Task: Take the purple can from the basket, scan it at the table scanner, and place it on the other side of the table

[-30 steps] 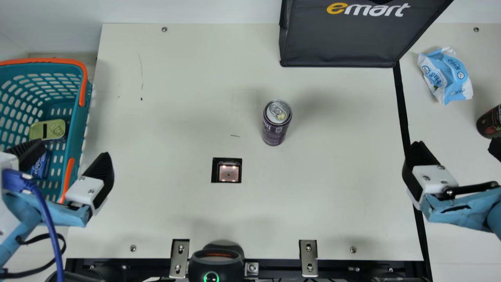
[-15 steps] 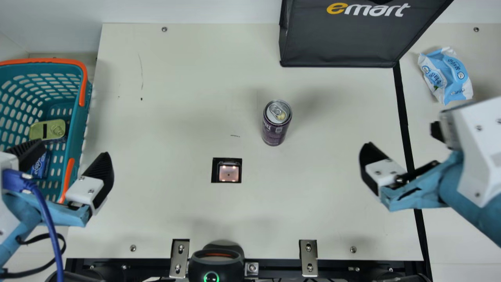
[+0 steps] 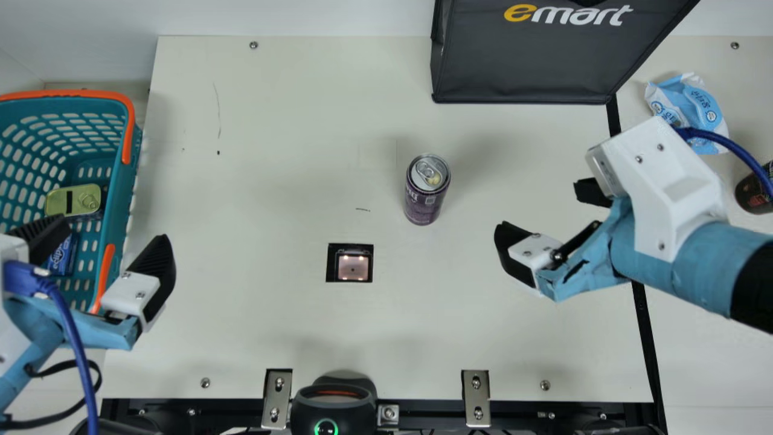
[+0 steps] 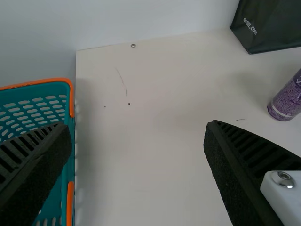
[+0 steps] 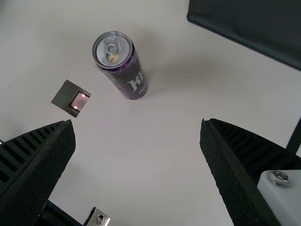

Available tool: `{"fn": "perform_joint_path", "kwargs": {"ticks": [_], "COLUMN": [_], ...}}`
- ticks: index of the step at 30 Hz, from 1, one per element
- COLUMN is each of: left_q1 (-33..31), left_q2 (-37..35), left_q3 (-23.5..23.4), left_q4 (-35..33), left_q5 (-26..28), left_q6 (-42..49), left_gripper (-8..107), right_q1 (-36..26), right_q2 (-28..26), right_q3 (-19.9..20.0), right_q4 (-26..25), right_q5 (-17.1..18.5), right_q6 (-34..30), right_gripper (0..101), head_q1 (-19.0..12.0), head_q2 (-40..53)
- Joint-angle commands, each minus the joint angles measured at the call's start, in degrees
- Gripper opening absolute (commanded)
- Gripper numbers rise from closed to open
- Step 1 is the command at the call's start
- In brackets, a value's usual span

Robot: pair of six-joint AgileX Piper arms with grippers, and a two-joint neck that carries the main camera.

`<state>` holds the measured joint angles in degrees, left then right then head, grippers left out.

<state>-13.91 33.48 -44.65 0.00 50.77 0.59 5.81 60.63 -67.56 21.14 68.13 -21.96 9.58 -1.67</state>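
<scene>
The purple can (image 3: pixel 424 199) stands upright on the table, behind and to the right of the square table scanner (image 3: pixel 353 267). My right gripper (image 3: pixel 543 211) is right of the can, open and apart from it. My left gripper (image 3: pixel 109 251) is open beside the teal basket (image 3: pixel 124 181), one finger over the basket. In the left wrist view, my left gripper (image 4: pixel 138 136) has nothing between its fingers, and the can (image 4: pixel 287 99) is at the edge. In the right wrist view, the can (image 5: pixel 124 70) and scanner (image 5: pixel 73 98) lie beyond my right gripper's (image 5: pixel 137 129) spread fingers.
The basket holds a yellow-green tin (image 3: pixel 72 200) and a blue pack (image 3: pixel 61 255). A black bag (image 3: pixel 525 66) stands at the back. A blue-white packet (image 3: pixel 688 103) and a dark can (image 3: pixel 752 196) are at the far right. A black device (image 3: pixel 334 411) is at the front edge.
My right arm has come in from the right edge, its open gripper moving left over the table toward the can. The left arm and the purple can have kept still.
</scene>
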Motion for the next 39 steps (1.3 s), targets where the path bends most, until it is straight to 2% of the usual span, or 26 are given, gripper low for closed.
{"fn": "perform_joint_path", "kwargs": {"ticks": [1, 9, 20, 39], "left_q1": [0.0, 0.0, 0.0, 0.0], "left_q2": [0.0, 0.0, 0.0, 0.0], "left_q3": [0.0, 0.0, 0.0, 0.0], "left_q4": [0.0, 0.0, 0.0, 0.0], "left_q5": [0.0, 0.0, 0.0, 0.0], "left_q6": [0.0, 0.0, 0.0, 0.0], "left_gripper": [90, 90, 90, 90], "right_q1": [1.53, 9.5, 18.89, 30.34], "right_q2": [1.15, 5.24, 9.61, 15.49], "right_q3": [0.21, 0.73, 0.87, 1.5], "right_q4": [-0.34, -4.59, -10.99, -28.22], "right_q5": [-1.25, -6.22, -11.06, -18.5], "right_q6": [0.9, 6.84, 15.1, 35.54], "right_gripper": [95, 95, 95, 95], "head_q1": [-1.66, -1.66, -1.66, -1.66], "head_q2": [0.09, 0.09, 0.09, 0.09]}}
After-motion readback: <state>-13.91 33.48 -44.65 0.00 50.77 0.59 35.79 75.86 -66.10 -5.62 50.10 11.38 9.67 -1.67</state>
